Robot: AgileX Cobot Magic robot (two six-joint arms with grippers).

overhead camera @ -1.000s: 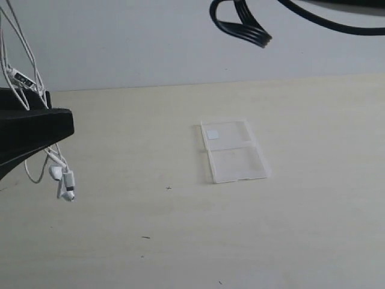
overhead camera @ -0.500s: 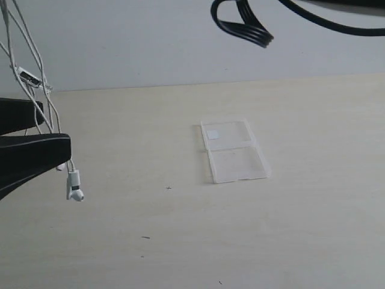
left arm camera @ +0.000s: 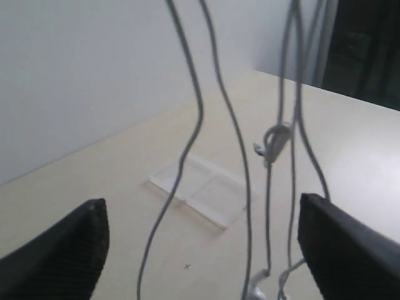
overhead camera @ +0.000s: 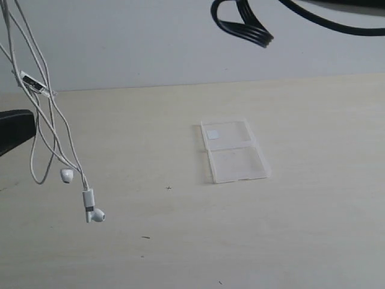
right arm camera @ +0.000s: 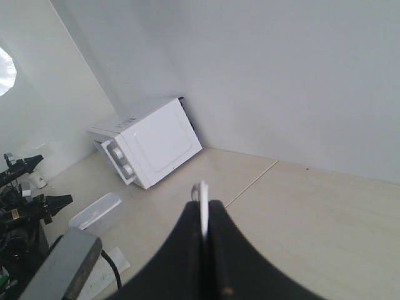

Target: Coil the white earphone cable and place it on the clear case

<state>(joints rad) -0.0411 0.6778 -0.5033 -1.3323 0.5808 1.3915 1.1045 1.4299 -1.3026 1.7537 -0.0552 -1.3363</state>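
earphone cable (overhead camera: 33, 84) hangs uncoiled, well apart from the case (overhead camera: 233, 150), pinched in my shut right claw (right arm camera: 203, 212) while my left claw (left arm camera: 200, 212) gapes empty around its strands; next i must gather loops.

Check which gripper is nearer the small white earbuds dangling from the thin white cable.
Left. The left gripper, open, flanks the cable just above the earbuds; right gripper, shut, is outside the exterior view, apparently pinching the cable.
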